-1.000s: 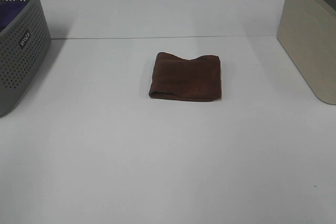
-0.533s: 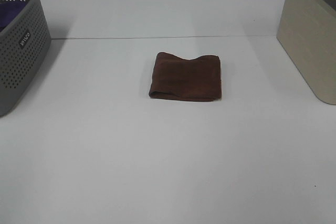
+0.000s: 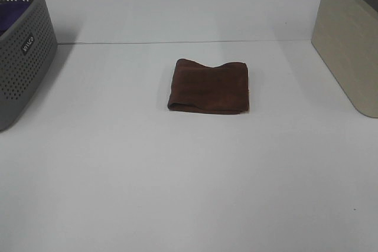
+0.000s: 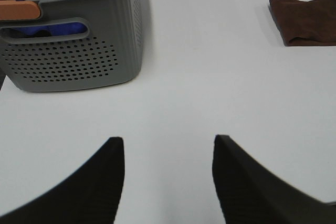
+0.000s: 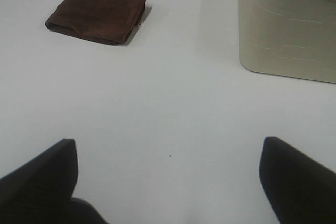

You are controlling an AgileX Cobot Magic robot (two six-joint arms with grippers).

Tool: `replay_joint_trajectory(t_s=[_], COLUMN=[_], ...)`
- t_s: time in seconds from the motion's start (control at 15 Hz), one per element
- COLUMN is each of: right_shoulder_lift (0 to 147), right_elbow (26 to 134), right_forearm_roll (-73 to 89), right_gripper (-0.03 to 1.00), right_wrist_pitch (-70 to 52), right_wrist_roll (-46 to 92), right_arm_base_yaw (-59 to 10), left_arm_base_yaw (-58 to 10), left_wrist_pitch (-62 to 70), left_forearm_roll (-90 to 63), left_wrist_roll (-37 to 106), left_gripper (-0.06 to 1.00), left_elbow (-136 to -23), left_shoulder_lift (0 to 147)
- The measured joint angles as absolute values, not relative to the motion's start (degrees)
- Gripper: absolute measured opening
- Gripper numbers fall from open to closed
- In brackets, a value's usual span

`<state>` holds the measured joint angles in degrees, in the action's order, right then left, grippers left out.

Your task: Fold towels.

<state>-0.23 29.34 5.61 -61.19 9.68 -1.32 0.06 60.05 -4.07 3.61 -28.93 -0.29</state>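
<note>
A dark reddish-brown towel [image 3: 209,86] lies folded into a small rectangle on the white table, near the middle. It also shows in the left wrist view [image 4: 307,18] and in the right wrist view [image 5: 97,13], where a small white tag peeks out at one edge. Neither arm shows in the exterior high view. My left gripper [image 4: 167,153] is open and empty, well away from the towel. My right gripper [image 5: 169,161] is open wide and empty, also well away from it.
A grey perforated basket [image 3: 23,51] stands at the left edge; in the left wrist view [image 4: 79,51] it holds blue and purple cloth. A beige bin [image 3: 348,45] stands at the right edge and shows in the right wrist view [image 5: 286,24].
</note>
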Motion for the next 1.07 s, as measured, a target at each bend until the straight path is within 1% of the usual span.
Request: replay_joint_trajectory(t_s=[1.07], right_shoulder_lift=[-0.23], right_elbow=[29.34], right_forearm_roll=[5.61], right_gripper=[0.90], right_wrist_pitch=[-61.19], right_wrist_roll=[9.68], right_arm_base_yaw=[-1.32], left_arm_base_yaw=[0.06], left_wrist_pitch=[60.05], left_forearm_roll=[-4.07], left_wrist_roll=[3.61], left_gripper=[0.49], left_elbow=[-28.93], left_shoulder_lift=[-0.29])
